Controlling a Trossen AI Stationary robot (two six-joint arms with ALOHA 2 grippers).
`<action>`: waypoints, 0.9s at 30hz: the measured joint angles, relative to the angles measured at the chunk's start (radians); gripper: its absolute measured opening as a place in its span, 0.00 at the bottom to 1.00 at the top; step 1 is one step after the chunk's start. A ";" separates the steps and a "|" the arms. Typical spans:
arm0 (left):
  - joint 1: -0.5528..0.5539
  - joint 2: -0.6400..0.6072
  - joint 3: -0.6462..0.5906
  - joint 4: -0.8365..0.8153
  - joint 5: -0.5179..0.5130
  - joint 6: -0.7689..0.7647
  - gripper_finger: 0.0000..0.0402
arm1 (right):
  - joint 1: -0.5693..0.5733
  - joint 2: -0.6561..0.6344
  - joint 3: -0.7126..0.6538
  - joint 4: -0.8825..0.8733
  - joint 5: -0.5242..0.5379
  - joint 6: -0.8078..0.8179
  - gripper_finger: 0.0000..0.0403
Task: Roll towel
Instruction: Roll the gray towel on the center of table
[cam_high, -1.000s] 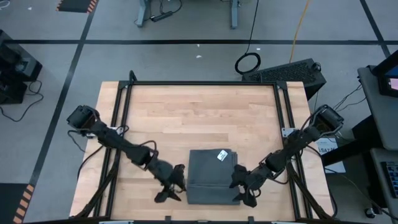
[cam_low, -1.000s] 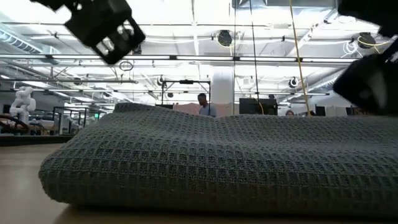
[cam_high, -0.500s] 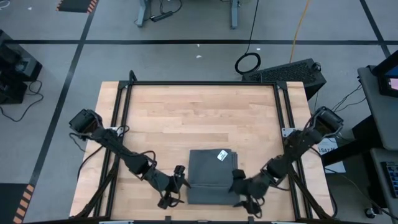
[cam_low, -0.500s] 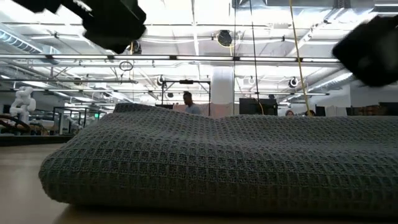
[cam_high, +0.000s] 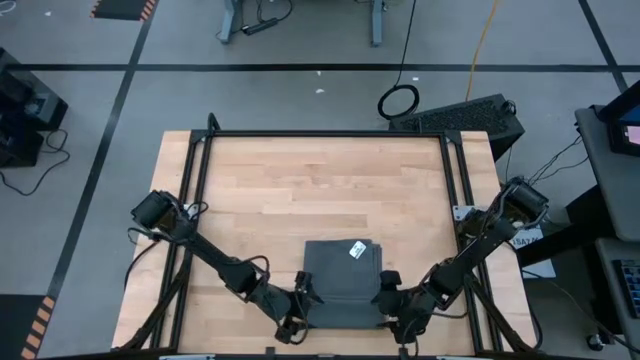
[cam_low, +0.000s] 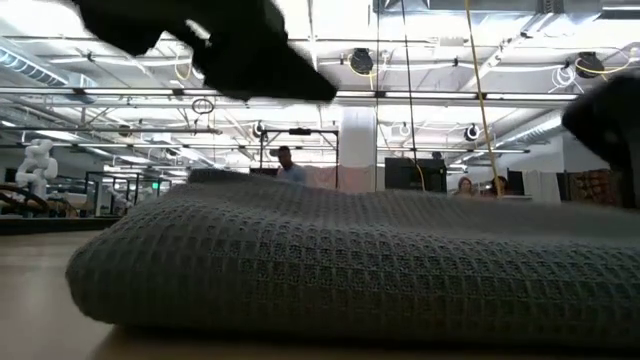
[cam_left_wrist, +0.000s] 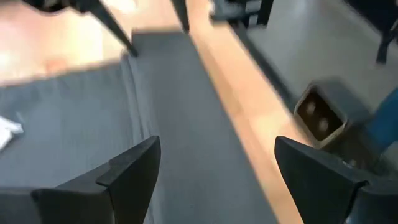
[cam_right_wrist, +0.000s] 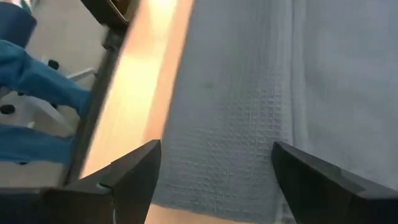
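Observation:
The towel (cam_high: 340, 285), dark grey and folded into a flat rectangle, lies on the wooden table (cam_high: 320, 180) near its front edge. Its white tag (cam_high: 355, 250) is on top, at the far right. My left gripper (cam_high: 303, 308) stands open at the towel's near left corner. In the left wrist view its fingers (cam_left_wrist: 217, 149) straddle the towel's near strip (cam_left_wrist: 180, 143). My right gripper (cam_high: 393, 305) stands open at the near right corner, and the towel (cam_right_wrist: 236, 112) shows between its fingers (cam_right_wrist: 216, 149). In the low view the towel (cam_low: 350, 260) fills the foreground.
Black frame rails (cam_high: 195, 200) run along the table's left and right sides. The table's front edge (cam_left_wrist: 249, 137) lies just beyond the towel's near edge. Bare wood stretches over the table's far half. People (cam_low: 285, 165) show in the room beyond the table.
The left gripper has gone toward the table's near edge and inward to the towel's near left corner, sinking a little. The left one came in from the left and rolled. The towel has stayed where it was.

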 joint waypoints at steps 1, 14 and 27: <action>-0.002 0.010 0.012 -0.025 0.000 -0.004 0.80 | 0.000 0.016 0.000 0.003 0.000 0.018 0.74; -0.061 0.048 0.047 -0.157 -0.092 -0.157 0.80 | 0.000 0.113 0.001 0.070 0.011 0.047 0.74; -0.063 0.105 0.046 -0.191 -0.076 -0.268 0.80 | 0.000 0.114 0.002 0.060 -0.004 0.005 0.93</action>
